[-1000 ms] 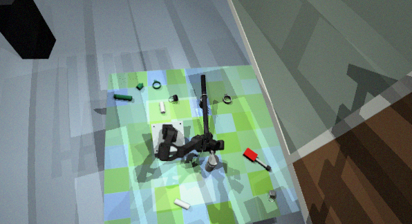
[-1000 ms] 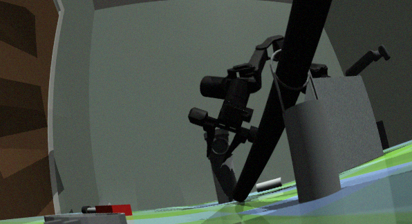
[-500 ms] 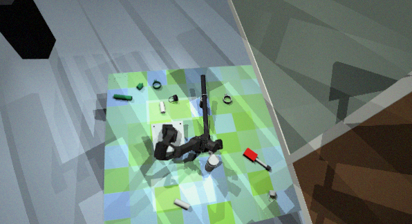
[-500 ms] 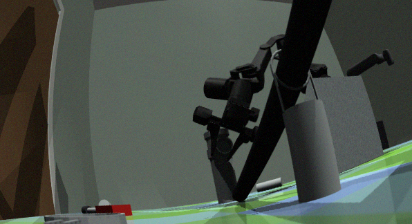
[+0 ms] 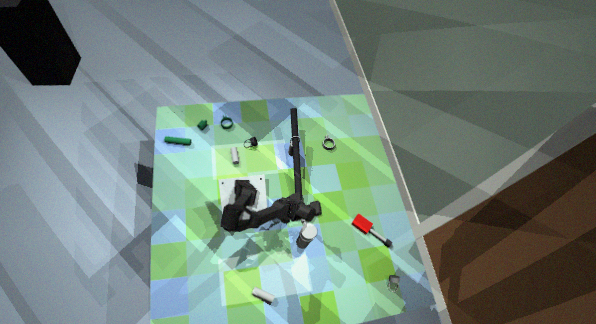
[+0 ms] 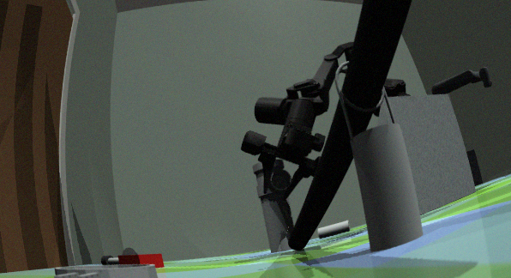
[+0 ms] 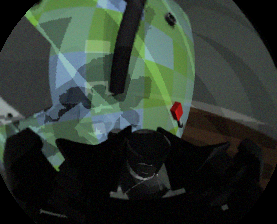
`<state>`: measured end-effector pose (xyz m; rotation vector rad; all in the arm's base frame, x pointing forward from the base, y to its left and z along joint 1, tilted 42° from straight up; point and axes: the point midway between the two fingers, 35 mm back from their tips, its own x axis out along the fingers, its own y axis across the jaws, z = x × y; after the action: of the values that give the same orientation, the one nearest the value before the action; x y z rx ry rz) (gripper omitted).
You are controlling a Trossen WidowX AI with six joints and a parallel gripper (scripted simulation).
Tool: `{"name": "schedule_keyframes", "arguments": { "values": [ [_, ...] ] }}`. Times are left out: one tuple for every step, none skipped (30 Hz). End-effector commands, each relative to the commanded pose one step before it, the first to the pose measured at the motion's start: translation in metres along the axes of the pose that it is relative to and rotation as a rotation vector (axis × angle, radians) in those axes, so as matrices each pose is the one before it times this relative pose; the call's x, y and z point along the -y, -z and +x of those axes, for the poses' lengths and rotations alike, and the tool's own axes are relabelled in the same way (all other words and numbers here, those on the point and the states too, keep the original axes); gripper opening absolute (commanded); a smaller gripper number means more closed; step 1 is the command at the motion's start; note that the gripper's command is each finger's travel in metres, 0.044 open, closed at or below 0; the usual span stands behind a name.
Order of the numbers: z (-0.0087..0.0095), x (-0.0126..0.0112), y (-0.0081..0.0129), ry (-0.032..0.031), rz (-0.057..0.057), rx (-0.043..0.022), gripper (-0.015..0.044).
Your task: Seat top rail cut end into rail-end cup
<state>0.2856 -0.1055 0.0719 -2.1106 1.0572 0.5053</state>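
our jaws [image 5: 301, 208] are just short of the near end of the rail [image 5: 297, 158], which runs from the tabletop's [image 5: 170, 268] middle toward its far edge, just beside the big post [image 5: 307, 234]. we should slide it straight along its axis into the cup, gently. spare rings lie well apart; room is open rightward.

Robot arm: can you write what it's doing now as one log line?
gripper: not holding black rail | rail: through wire loop | big post: beside gripper | rail end in cup: cannot tell
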Motion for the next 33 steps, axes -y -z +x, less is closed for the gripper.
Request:
{"name": "schedule_keyframes", "arguments": {
  "values": [
    [0.00083, 0.00148, -0.00027, 0.00123, 0.0125, -0.00694, 0.0000],
    [0.00017, 0.00030, 0.00000, 0.00001, 0.0032, -0.00185, 0.0000],
    [0.00014, 0.00025, 0.00000, 0.00001, 0.0027, -0.00154, 0.0000],
    [0.00010, 0.00018, 0.00000, 0.00001, 0.0019, -0.00109, 0.0000],
    [0.00005, 0.00009, 0.00000, 0.00000, 0.0010, -0.00057, 0.0000],
    [0.00000, 0.00000, 0.00000, 0.00000, 0.0000, 0.00000, 0.0000],
    [0.00000, 0.00000, 0.00000, 0.00000, 0.0000, 0.00000, 0.0000],
    [-0.00047, -0.00104, 0.00034, -0.00174, -0.0087, 0.00225, 0.0000],
    [0.00000, 0.00000, 0.00000, 0.00000, 0.0000, 0.00000, 0.0000],
    [0.00000, 0.00000, 0.00000, 0.00000, 0.0000, 0.00000, 0.0000],
    [0.00000, 0.00000, 0.00000, 0.00000, 0.0000, 0.00000, 0.0000],
    [0.00000, 0.00000, 0.00000, 0.00000, 0.0000, 0.00000, 0.0000],
    [0.00000, 0.00000, 0.00000, 0.00000, 0.0000, 0.00000, 0.0000],
    [0.00000, 0.00000, 0.00000, 0.00000, 0.0000, 0.00000, 0.0000],
    [0.00000, 0.00000, 0.00000, 0.00000, 0.0000, 0.00000, 0.0000],
    [0.00000, 0.00000, 0.00000, 0.00000, 0.0000, 0.00000, 0.0000],
    [0.00000, 0.00000, 0.00000, 0.00000, 0.0000, 0.00000, 0.0026],
    [0.00000, 0.00000, 0.00000, 0.00000, 0.0000, 0.00000, 0.0053],
    [0.00000, 0.00000, 0.00000, 0.00000, 0.0000, 0.00000, 0.0079],
    [0.00000, 0.00000, 0.00000, 0.00000, 0.0000, 0.00000, 0.0105],
    [0.00000, 0.00000, 0.00000, 0.00000, 0.0000, 0.00000, 0.0131],
    [0.00000, 0.00000, 0.00000, 0.00000, 0.0000, 0.00000, 0.0157],
    [0.00000, 0.00000, 0.00000, 0.00000, 0.0000, 0.00000, 0.0184],
    [0.00000, 0.00000, 0.00000, 0.00000, 0.0000, 0.00000, 0.0210],
    [0.00000, 0.00000, 0.00000, 0.00000, 0.0000, 0.00000, 0.0236],
    [-0.00026, 0.00021, -0.00039, -0.00012, 0.0000, 0.00034, 0.0263],
    [-0.00050, 0.00040, -0.00075, -0.00023, 0.0001, 0.00063, 0.0289],
    [-0.00075, 0.00059, -0.00110, -0.00033, 0.0001, 0.00091, 0.0315],
    [-0.00101, 0.00078, -0.00147, -0.00043, 0.0001, 0.00116, 0.0341],
    [-0.00129, 0.00097, -0.00184, -0.00050, 0.0000, 0.00138, 0.0368],
    [-0.00155, 0.00113, -0.00218, -0.00054, 0.0000, 0.00152, 0.0394],
    [-0.00169, 0.00119, -0.00231, -0.00051, -0.0001, 0.00148, 0.0420],
    [-0.00173, 0.00117, -0.00231, -0.00043, -0.0002, 0.00133, 0.0440]
  ]
}}
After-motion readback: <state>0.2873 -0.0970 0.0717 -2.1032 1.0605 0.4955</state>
